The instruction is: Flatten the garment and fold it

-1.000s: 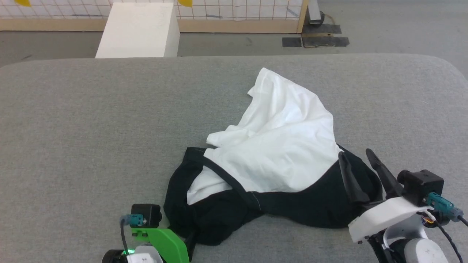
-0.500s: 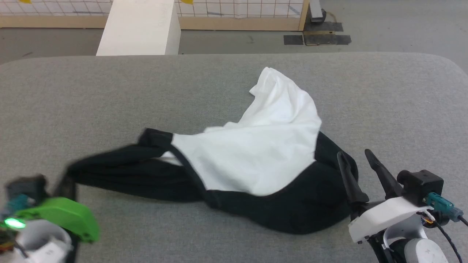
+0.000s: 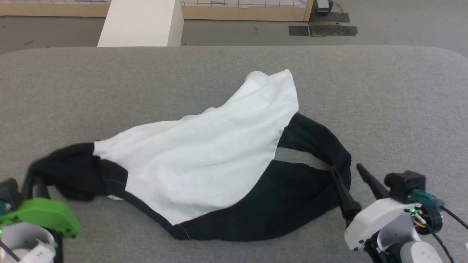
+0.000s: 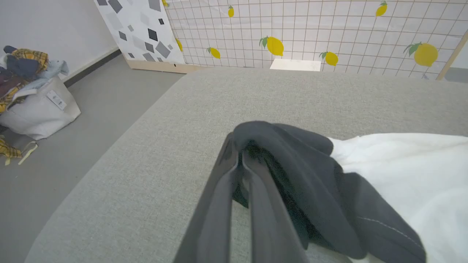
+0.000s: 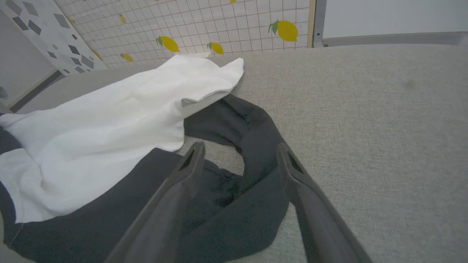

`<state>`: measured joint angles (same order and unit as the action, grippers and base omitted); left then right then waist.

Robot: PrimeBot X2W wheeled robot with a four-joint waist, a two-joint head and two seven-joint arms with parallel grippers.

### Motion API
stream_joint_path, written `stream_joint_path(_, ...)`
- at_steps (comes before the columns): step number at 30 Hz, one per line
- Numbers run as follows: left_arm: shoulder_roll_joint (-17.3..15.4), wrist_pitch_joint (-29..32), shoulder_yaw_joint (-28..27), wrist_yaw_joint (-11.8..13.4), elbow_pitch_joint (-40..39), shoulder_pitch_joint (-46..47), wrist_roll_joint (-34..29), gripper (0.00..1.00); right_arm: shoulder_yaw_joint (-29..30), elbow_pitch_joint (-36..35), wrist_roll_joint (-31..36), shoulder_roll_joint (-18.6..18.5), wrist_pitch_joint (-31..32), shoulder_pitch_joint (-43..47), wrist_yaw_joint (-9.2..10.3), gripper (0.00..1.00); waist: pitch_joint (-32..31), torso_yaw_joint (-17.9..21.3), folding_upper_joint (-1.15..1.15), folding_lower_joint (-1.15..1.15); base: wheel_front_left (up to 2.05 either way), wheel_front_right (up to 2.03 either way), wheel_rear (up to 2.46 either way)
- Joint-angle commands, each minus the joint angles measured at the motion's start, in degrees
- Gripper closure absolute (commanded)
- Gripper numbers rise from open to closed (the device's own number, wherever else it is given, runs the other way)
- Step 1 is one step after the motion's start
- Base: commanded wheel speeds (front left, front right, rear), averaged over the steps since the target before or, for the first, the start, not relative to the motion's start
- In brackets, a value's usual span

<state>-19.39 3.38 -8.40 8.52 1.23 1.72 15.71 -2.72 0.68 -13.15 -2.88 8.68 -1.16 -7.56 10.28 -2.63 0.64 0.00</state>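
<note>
Grey woven cloth is covering the desk [image 3: 384,102] where the garment [image 3: 204,160] is lying. Its white body is spreading from the upper centre of the head view toward the lower left. Its black sleeves and shoulders are running along the lower edge and looping at the right.

At the lower left of that view, the left gripper [image 3: 34,180] is gripping a bunch of black cloth at the shirt's left end. In the left wrist view its jaws are clenched on that fold. At the lower right, the right gripper [image 3: 345,168] is standing with its jaws spread and grasping nothing. In the right wrist view they are straddling the black sleeve loop, though whether the tips are touching the cloth cannot be told.

The flattening step appears to be in hand, with the shirt being drawn out sideways from its left end. Folding does not look to be under way: the white body is creased, and the right sleeve is curling back on itself around a bare patch of desk.

The next move probably calls for the right gripper to close on the black cloth beneath it. With both ends held, the two arms could stretch the shirt taut and lay it flat.
</note>
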Motion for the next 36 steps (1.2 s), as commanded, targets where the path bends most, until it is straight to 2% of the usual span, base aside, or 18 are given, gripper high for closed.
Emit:
stream_joint_path(1,0.8,-0.8,0.3,-0.4,1.1,-1.1,0.6,0.00,-0.3,0.6,0.4,0.0,2.1,0.7,0.08,0.00,0.1,-0.2,-0.64,0.00,0.00,0.00,0.00)
stream_joint_path(5,3.9,-5.2,0.2,0.1,4.0,-2.3,2.0,0.00,0.3,1.1,1.0,0.0,8.5,2.1,0.08,0.00,-0.1,-1.1,-0.64,0.00,0.00,0.00,0.00)
stream_joint_path(8,6.8,-12.5,-0.9,1.9,3.8,-2.9,2.1,0.00,1.9,1.0,2.2,0.0,12.6,3.2,0.08,0.00,0.1,-2.1,-0.64,0.00,0.00,0.00,0.00)
stream_joint_path(12,10.4,-17.7,-0.8,2.4,2.4,-3.2,1.6,0.00,4.0,0.5,2.9,0.0,14.9,3.6,0.08,0.00,0.7,-3.7,-0.64,0.00,0.00,0.00,0.00)
stream_joint_path(17,13.4,-18.3,-0.2,0.1,-2.1,-1.4,-0.9,0.00,4.3,1.4,2.1,0.0,14.7,1.7,0.08,0.00,1.8,-5.7,-0.64,0.00,0.00,0.00,0.00)
stream_joint_path(22,15.4,-18.4,0.8,-3.6,-4.6,-0.3,-3.6,0.00,3.5,6.3,6.0,0.0,18.5,-1.5,0.08,0.00,2.6,-7.2,-0.64,0.00,0.00,0.00,0.00)
stream_joint_path(23,15.6,-18.4,1.1,-4.1,-4.5,-0.2,-3.7,0.00,3.3,7.2,6.9,0.0,20.0,-1.8,0.08,0.49,2.6,-7.4,-0.64,0.00,0.00,0.00,0.00)
stream_joint_path(24,15.8,-18.4,1.0,-4.9,-4.1,0.1,-3.7,0.00,3.0,8.1,7.5,0.0,21.9,-2.2,0.08,0.81,2.7,-7.5,-0.64,0.00,0.00,0.00,0.00)
stream_joint_path(25,16.0,-18.4,0.9,-5.3,-3.8,0.4,-3.8,0.00,3.0,8.3,8.2,0.0,22.8,-2.6,0.08,0.95,2.7,-7.7,-0.64,0.00,0.00,0.00,0.00)
stream_joint_path(26,16.1,-18.4,1.0,-5.7,-3.6,0.6,-3.9,0.00,3.5,8.3,8.7,0.0,23.3,-3.0,0.08,1.00,2.7,-7.9,-0.64,0.00,0.00,0.00,0.00)
stream_joint_path(28,16.3,-18.4,1.3,-6.0,-3.7,0.6,-4.3,0.00,5.9,7.7,9.6,0.0,23.0,-3.6,0.08,1.00,2.6,-8.1,-0.64,0.00,0.00,0.00,0.00)
stream_joint_path(36,16.5,-18.4,0.7,-7.7,-2.4,0.2,-4.1,0.00,24.3,1.5,15.7,0.0,18.1,-6.1,0.08,1.00,1.6,-7.7,-0.64,0.00,0.00,0.00,0.00)
